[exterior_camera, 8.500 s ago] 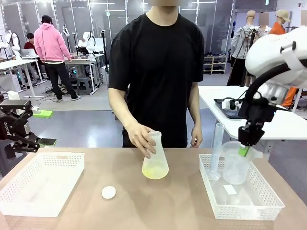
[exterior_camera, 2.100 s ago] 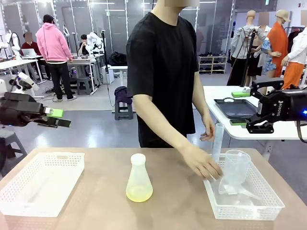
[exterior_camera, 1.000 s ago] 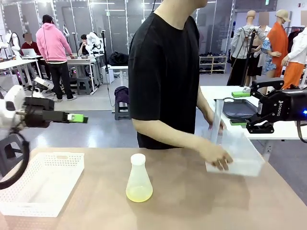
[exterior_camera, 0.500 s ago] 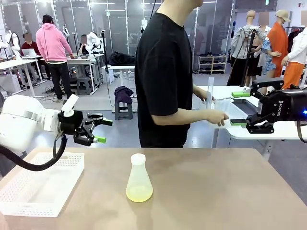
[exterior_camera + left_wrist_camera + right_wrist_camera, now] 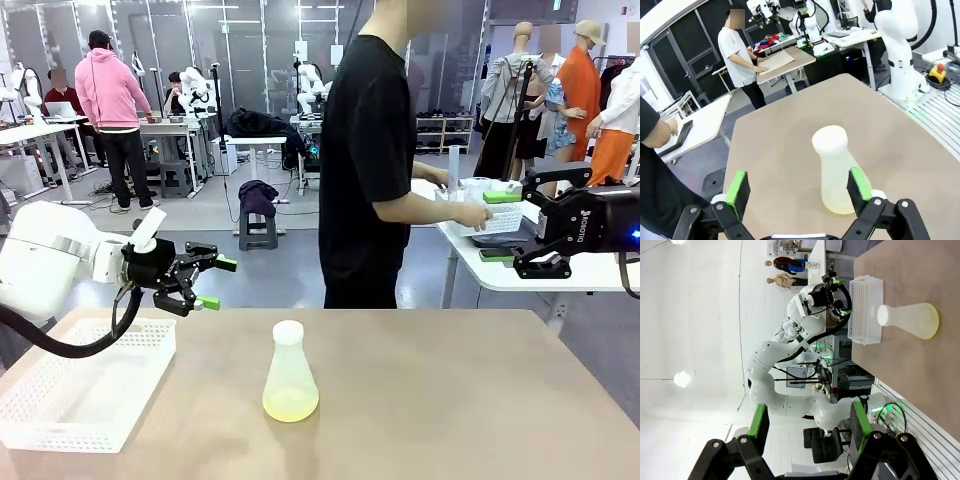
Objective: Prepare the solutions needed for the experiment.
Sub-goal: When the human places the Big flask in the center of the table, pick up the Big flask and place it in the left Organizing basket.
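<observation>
The solutions point(image 5: 291, 404), a thin pale yellow layer, sit in the bottom of the capped flask point(image 5: 290, 372), upright near the table point(image 5: 450, 400) middle. Bare table on all sides of the flask; wide free room to its right, up to the edge. Basket point(image 5: 80, 385) well left of the flask, at the left edge. Left gripper point(image 5: 207, 283) hovers above, left of the flask, jaws spread, empty. Right gripper point(image 5: 513, 222) far right, off the table, jaws apart, empty. Person point(image 5: 375, 160) stands behind, turned to a side table w/ a tray point(image 5: 495, 222).
</observation>
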You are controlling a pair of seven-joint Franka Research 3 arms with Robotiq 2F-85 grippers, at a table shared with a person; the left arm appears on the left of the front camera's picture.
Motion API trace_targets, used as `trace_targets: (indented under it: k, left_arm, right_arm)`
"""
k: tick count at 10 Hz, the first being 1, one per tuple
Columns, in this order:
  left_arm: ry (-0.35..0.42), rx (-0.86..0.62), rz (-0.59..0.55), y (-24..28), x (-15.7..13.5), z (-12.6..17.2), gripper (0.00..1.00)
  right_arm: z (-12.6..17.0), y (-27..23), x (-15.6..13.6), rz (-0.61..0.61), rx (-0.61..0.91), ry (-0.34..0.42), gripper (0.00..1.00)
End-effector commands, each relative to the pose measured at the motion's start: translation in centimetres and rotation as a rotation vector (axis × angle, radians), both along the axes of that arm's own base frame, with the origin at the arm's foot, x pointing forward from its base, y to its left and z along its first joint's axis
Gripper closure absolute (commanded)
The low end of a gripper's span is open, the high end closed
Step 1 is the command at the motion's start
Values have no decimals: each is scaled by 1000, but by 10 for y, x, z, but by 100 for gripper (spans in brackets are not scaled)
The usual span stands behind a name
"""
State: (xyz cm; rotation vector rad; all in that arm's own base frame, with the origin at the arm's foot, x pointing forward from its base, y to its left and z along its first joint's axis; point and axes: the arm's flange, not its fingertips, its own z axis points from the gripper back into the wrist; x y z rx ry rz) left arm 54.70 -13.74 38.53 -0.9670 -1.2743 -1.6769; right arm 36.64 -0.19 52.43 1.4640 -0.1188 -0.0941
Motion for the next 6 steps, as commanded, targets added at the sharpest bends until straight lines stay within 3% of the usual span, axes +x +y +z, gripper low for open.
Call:
trace_targets:
  k: [1,3,6]
  left_arm:
    - [-1,6,-6,-1,-1,-1,0]
    - [26,-9,-78,-36,20,-17,0]
    - [14,33,-172,-70,26,-28,0]
  right_arm:
    - [1,0,0,3,7,-4,18]
    - [1,0,0,3,7,-4,18]
    - [1,0,0,3,7,-4,18]
